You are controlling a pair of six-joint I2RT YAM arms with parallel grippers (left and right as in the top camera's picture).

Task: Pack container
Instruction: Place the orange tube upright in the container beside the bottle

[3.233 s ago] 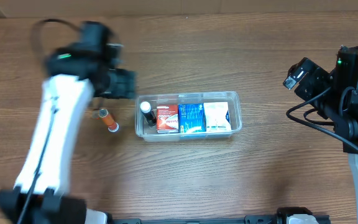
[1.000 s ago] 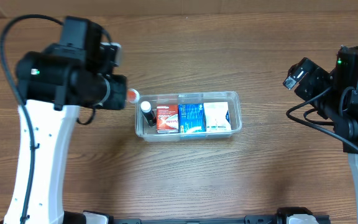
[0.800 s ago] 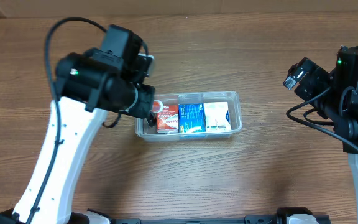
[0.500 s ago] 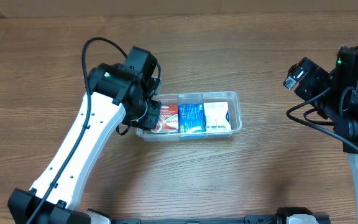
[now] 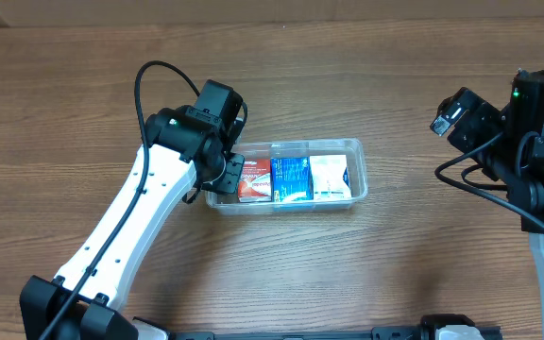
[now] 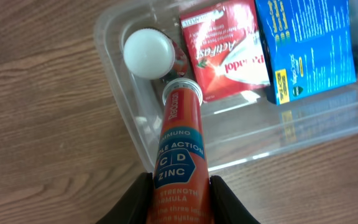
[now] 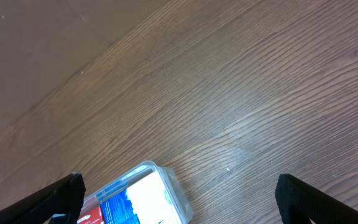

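Observation:
The container (image 5: 291,206) is a clear tub in the middle of the table. It holds a red carton (image 5: 253,179), a blue carton (image 5: 291,178) and a white carton (image 5: 331,177). My left gripper (image 6: 179,186) is shut on an orange tube (image 6: 180,143). The tube's tip points down into the left end of the container (image 6: 120,112), beside a white-capped bottle (image 6: 146,53) and the red carton (image 6: 225,50). My right gripper (image 7: 178,186) hangs open and empty, high at the right; the container's end (image 7: 174,186) shows far below it.
The blue carton (image 6: 306,46) lies past the red one in the left wrist view. Bare wooden table (image 5: 395,274) lies all round the tub. The right arm (image 5: 527,142) stands at the table's right edge.
My left arm has swung right from the table left of the tub, carrying the orange tube, and now holds it over the tub's left end. The right arm has not moved.

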